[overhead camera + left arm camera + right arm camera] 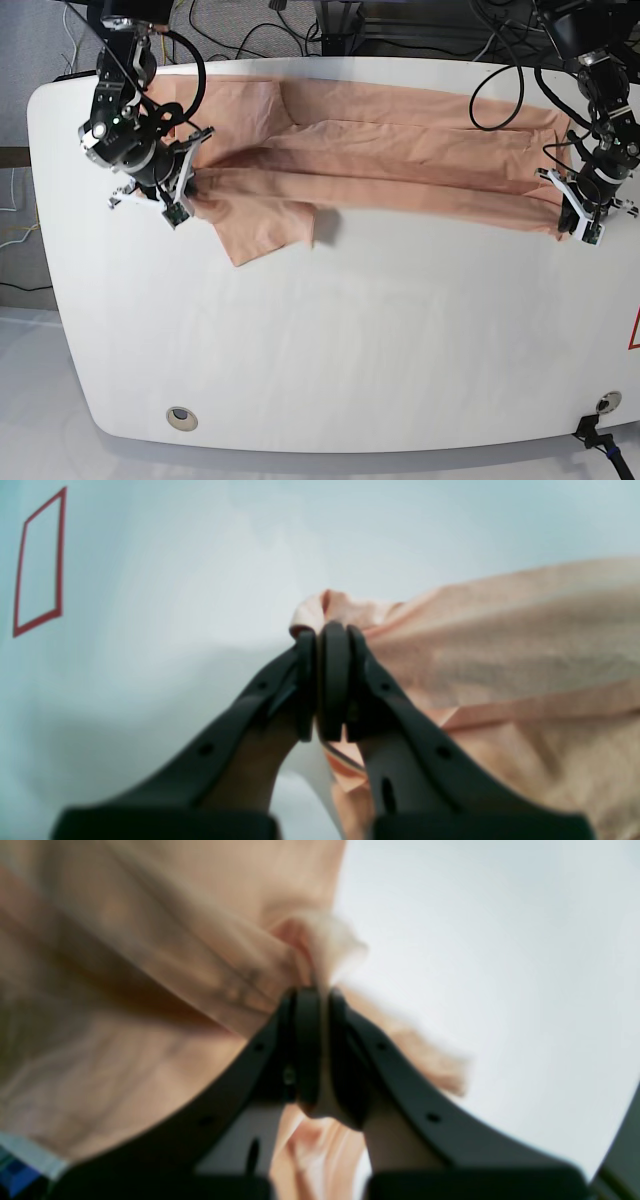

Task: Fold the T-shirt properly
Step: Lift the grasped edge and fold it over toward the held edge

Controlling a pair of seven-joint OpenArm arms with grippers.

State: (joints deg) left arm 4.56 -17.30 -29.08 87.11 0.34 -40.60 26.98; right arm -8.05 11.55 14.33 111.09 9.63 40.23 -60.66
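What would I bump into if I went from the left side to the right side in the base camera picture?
White table edge → right gripper, shut on cloth → peach T-shirt, stretched across → left gripper, shut on the shirt's other end → red mark at the table's right edge.

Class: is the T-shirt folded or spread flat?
Partly folded: the T-shirt is stretched across the table, doubled lengthwise, pinched by the left gripper and right gripper.
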